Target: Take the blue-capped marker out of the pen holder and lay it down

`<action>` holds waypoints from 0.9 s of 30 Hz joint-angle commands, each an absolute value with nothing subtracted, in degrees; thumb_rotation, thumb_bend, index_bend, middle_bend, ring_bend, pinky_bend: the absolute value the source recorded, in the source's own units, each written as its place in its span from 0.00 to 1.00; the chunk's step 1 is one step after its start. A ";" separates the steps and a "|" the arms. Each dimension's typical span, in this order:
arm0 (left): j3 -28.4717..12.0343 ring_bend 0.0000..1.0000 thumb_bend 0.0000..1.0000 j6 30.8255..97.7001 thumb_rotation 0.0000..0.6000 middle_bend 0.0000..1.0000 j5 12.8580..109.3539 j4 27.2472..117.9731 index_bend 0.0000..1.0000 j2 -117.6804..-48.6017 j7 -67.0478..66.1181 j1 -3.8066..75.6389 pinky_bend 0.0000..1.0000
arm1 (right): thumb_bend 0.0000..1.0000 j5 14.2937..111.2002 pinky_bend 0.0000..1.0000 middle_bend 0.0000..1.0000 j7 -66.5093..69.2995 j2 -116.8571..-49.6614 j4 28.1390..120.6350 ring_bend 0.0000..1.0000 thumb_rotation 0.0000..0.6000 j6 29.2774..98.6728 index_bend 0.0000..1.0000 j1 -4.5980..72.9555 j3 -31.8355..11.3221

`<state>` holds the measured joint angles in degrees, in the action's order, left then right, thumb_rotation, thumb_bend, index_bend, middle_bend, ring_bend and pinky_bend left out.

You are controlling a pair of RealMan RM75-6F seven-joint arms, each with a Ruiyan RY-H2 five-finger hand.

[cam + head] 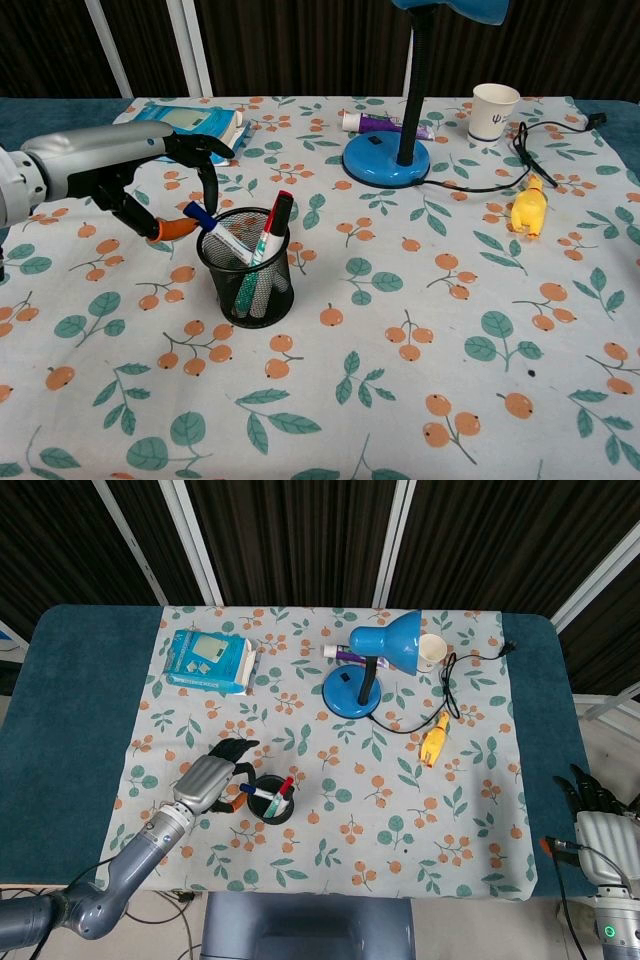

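Note:
A black mesh pen holder [270,802] [247,280] stands on the floral cloth at the front left. A blue-capped marker [257,791] [216,231] leans out of it to the left, beside a red-capped marker [287,784] [279,214]. My left hand [209,776] [115,170] is just left of the holder; a curled finger and the orange-tipped thumb pinch the blue cap, and the marker's body is still inside. My right hand [598,825] hangs past the table's right front corner, fingers apart, holding nothing.
A blue desk lamp [365,670] [386,160] with its black cord stands at the back centre. Around it are a paper cup [432,652] [494,110], a purple tube [341,653] [388,123] and a yellow toy [434,740] [527,211]. A blue box [208,660] [192,130] lies back left.

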<state>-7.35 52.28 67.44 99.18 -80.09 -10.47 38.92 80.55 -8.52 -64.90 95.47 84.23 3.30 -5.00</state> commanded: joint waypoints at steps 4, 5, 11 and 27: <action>-7.49 0.00 0.41 53.06 1.00 0.08 67.35 99.60 0.52 -79.50 -10.28 38.87 0.00 | 0.19 80.48 0.18 0.05 -8.36 -64.87 95.54 0.09 1.00 84.23 0.17 3.30 -5.04; -7.62 0.00 0.42 53.21 1.00 0.09 67.59 99.80 0.52 -79.39 -9.93 38.87 0.00 | 0.19 80.47 0.18 0.05 -8.36 -64.87 95.57 0.09 1.00 84.20 0.17 3.29 -5.03; -8.64 0.00 0.44 54.28 1.00 0.09 70.32 103.91 0.52 -76.25 -7.05 38.68 0.00 | 0.19 80.40 0.18 0.05 -8.38 -64.86 95.61 0.09 1.00 84.17 0.17 3.31 -5.06; -7.77 0.00 0.44 74.74 1.00 0.09 84.95 108.22 0.53 -58.22 3.05 25.98 0.00 | 0.19 79.42 0.18 0.05 -8.73 -64.73 96.31 0.09 1.00 83.72 0.17 3.26 -5.13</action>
<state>-8.23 73.75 84.23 109.99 -59.50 1.18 27.47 79.45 -8.71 -64.74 96.29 83.74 3.25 -5.12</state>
